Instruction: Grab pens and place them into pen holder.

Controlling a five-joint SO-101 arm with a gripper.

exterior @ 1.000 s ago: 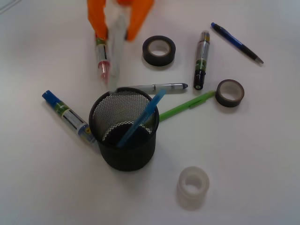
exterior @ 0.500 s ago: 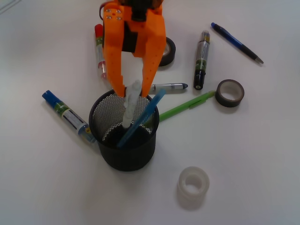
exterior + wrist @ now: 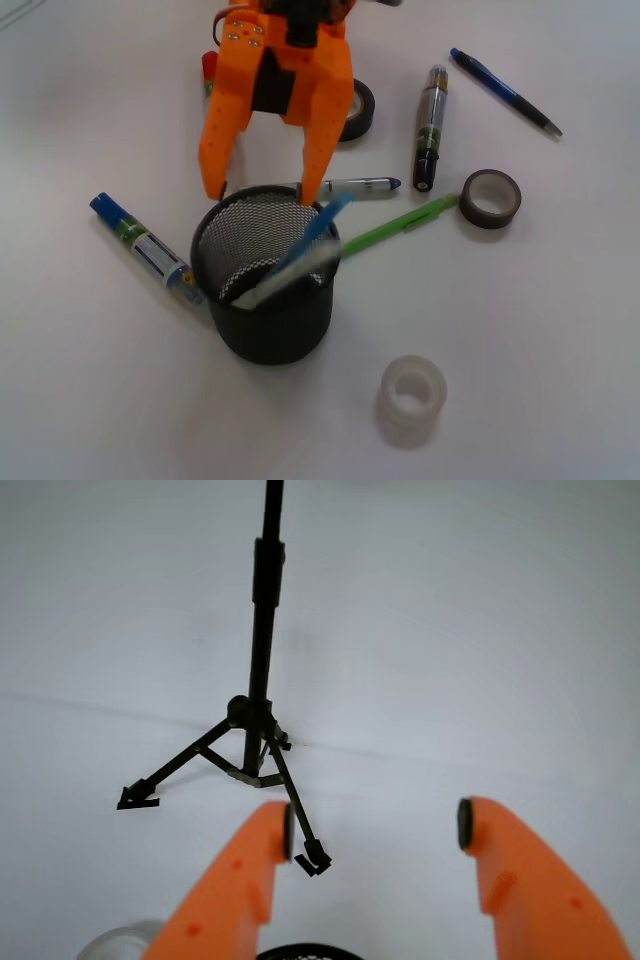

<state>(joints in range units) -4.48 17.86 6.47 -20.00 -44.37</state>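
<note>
Front view: hand (image 3: 262, 192) hangs spread wide and empty just above the 12 o'clock rim of the pen holder (image 3: 268, 325).
Wrist view: both orange fingers (image 3: 505, 875) well apart, nothing between them; a black tripod (image 3: 250, 742) stands beyond.
Pens in: light blue pen (image 3: 318, 228) and clear-white pen (image 3: 285, 282) lean inside the mesh cup.
Pens left: silver pen (image 3: 355, 185) at 12 o'clock just behind the cup, green pen (image 3: 400, 224) at 2 o'clock, dark blue pen (image 3: 505, 91) well apart at 1 o'clock.
Step tip: I'd lift straight clear of the rim, then go for the silver one, pinching mid-barrel across its width.
Materials: wire mesh cup, slick round barrels likely to roll, smooth white table (image 3: 560, 340).
</note>
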